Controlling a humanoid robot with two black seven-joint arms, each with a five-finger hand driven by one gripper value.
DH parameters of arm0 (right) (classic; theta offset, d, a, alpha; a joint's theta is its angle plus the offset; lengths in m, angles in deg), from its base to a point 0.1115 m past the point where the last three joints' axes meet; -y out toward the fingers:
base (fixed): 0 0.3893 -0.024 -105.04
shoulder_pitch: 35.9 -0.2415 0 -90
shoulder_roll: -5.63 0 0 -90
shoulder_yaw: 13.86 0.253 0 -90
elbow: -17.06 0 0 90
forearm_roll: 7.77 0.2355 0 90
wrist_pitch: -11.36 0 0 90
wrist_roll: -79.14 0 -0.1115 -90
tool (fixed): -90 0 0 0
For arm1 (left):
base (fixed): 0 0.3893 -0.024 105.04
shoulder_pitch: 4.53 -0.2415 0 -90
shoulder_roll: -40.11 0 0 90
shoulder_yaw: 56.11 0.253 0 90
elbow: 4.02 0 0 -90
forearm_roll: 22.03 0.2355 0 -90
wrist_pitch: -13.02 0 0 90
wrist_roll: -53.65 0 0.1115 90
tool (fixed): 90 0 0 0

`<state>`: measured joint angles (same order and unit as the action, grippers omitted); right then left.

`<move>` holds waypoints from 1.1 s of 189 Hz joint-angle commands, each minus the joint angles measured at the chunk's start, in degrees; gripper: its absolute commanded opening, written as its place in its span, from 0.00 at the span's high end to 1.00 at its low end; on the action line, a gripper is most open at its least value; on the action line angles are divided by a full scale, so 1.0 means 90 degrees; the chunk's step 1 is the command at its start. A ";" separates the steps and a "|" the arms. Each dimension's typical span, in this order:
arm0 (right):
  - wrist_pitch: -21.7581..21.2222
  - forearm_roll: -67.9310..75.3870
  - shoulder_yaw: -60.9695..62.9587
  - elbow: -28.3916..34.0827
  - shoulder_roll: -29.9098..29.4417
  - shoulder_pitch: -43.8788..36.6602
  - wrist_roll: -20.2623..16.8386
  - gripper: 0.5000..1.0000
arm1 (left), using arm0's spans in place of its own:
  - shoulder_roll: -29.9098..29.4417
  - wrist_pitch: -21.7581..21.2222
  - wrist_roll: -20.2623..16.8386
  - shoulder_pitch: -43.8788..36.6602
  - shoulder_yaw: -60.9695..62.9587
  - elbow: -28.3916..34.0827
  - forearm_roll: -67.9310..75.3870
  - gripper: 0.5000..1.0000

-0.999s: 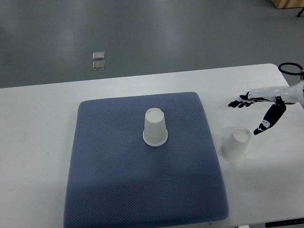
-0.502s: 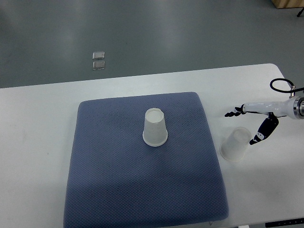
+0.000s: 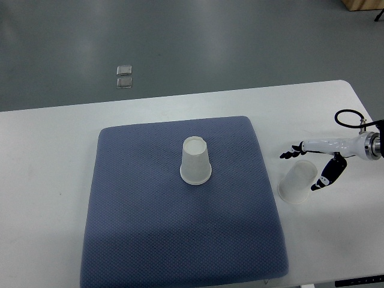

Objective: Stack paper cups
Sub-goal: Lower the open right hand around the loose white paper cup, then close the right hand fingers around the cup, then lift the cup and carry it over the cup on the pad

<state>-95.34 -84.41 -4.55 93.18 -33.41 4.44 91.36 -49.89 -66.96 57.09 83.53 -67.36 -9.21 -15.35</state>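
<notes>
A white table (image 3: pixel 54 150) on grey floor carries a blue quilted mat (image 3: pixel 150 228). The right hand (image 3: pixel 315 163), fingers spread wide, seemingly brackets 1 white paper cup (image 3: pixel 297 183).

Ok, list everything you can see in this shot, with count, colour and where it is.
paper cups: 2, white, both upside down; one near the middle of the mat, one on the bare table just right of the mat
mat: 1, blue-grey, centre of the table
table: 1, white, fills the lower part of the view
small clear squares: 2, on the grey floor beyond the table
right hand: 1, white with black fingertips, fingers spread around the right cup, not clearly touching it
</notes>
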 commanded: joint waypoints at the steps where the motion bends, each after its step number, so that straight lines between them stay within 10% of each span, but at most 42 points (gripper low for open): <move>1: 0.0049 -0.0078 -0.0057 -0.0001 -0.0046 0.0020 0.0000 0.33 | 0.0000 0.0000 -0.0002 0.0000 0.0000 0.0000 0.0000 0.00; 165: 0.0146 -0.0274 -0.0213 -0.0020 0.0032 -0.0126 0.0166 0.58 | 0.0000 0.0000 -0.0002 0.0000 0.0000 0.0000 0.0000 0.00; 208: -0.0576 -0.0157 -0.0145 -0.0011 0.0081 -0.1181 0.0459 0.57 | 0.0000 0.0000 -0.0002 0.0000 0.0000 0.0000 0.0000 0.00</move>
<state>-96.75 -86.32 -6.02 92.98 -32.83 -1.97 94.45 -49.89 -66.96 57.07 83.53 -67.36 -9.21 -15.35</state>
